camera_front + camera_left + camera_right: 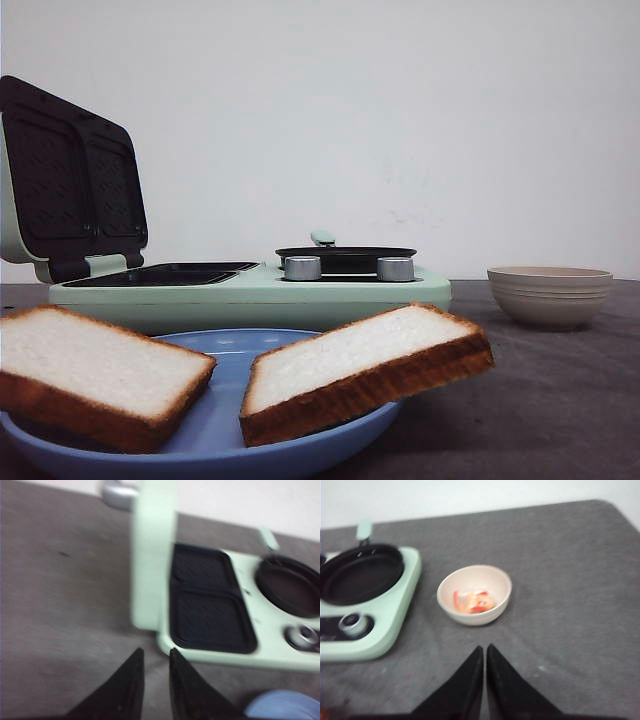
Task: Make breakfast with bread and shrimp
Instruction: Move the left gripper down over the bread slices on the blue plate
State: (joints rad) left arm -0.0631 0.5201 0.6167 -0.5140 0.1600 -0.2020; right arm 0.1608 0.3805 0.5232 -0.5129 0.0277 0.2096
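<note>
Two thick white bread slices with brown crusts, one on the left (95, 375) and one on the right (360, 365), lie on a blue plate (225, 345) at the front. The orange-red shrimp (472, 601) lies in a beige bowl (500, 585), also seen at the right in the front view (550, 295). My left gripper (155, 651) is open a little and empty, above the table by the near corner of the green breakfast maker (215, 657). My right gripper (485, 647) is shut and empty, a short way before the bowl. Neither gripper shows in the front view.
The mint-green breakfast maker (250, 295) stands mid-table, its lid (70, 180) raised over black grill plates (210, 602). A black pan (345, 255) sits on its right half behind two silver knobs (302, 268). Grey table cloth (570, 555) surrounds the bowl.
</note>
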